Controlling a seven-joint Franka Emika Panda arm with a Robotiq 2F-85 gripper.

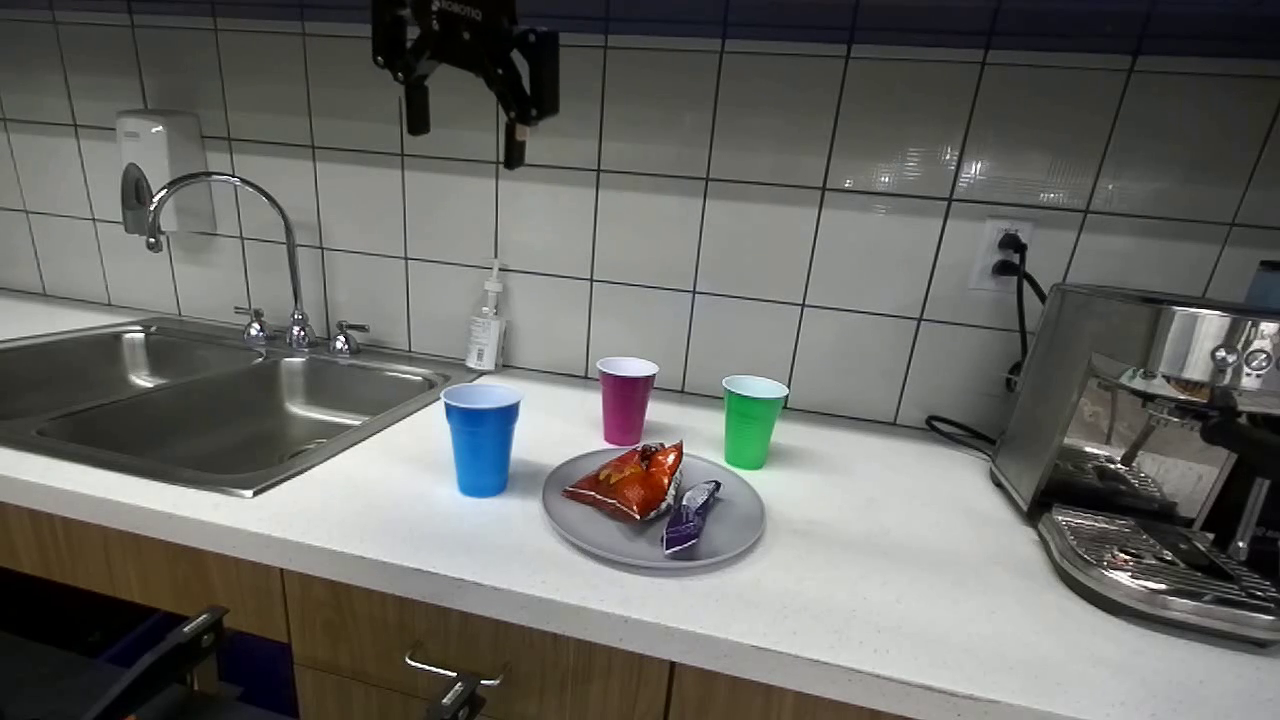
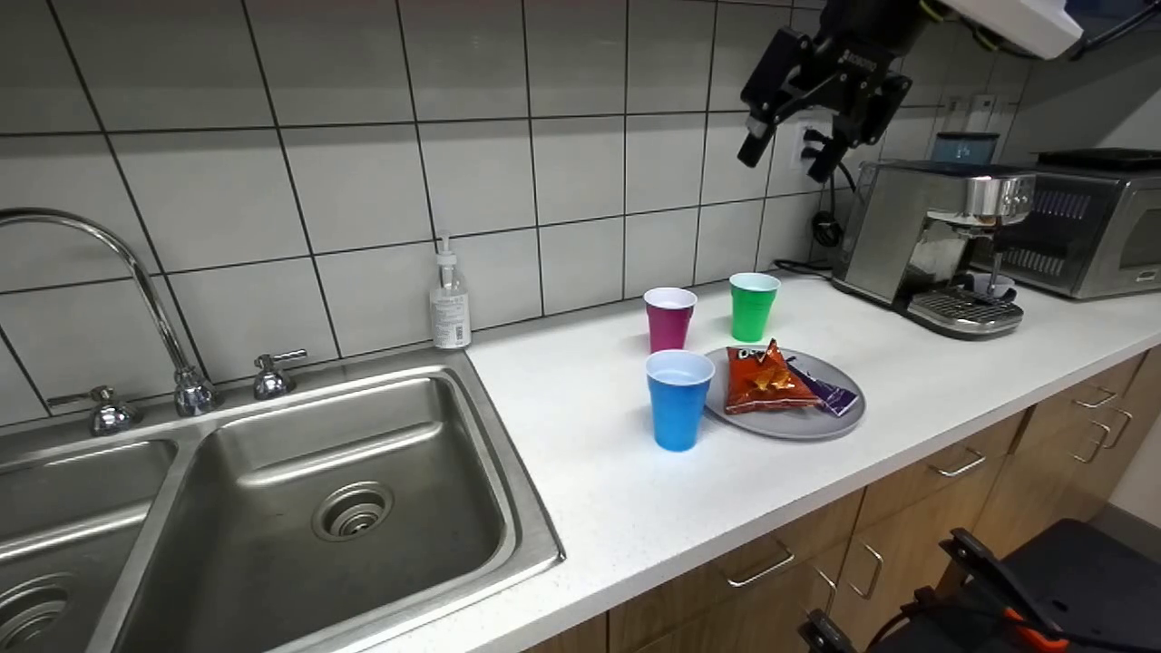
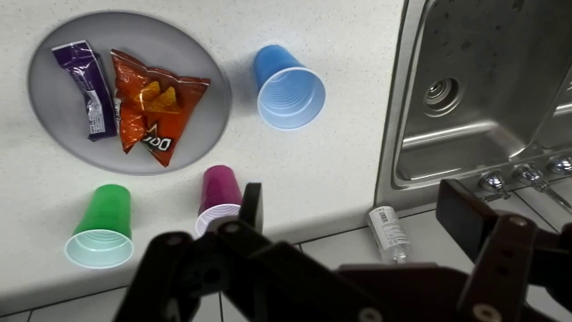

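My gripper is open and empty, high above the counter; it also shows open in an exterior view and in the wrist view. It touches nothing. Below stand a blue cup, a magenta cup and a green cup, all upright with white insides. A grey plate carries an orange-red chip bag and a narrow purple wrapper side by side. In the wrist view, my left finger partly hides the rim of the magenta cup.
A steel double sink with a faucet adjoins the cups. A clear pump bottle stands by the tiled wall. A coffee machine stands at the far end, with a steel oven-like appliance beyond it. A soap dispenser hangs on the wall.
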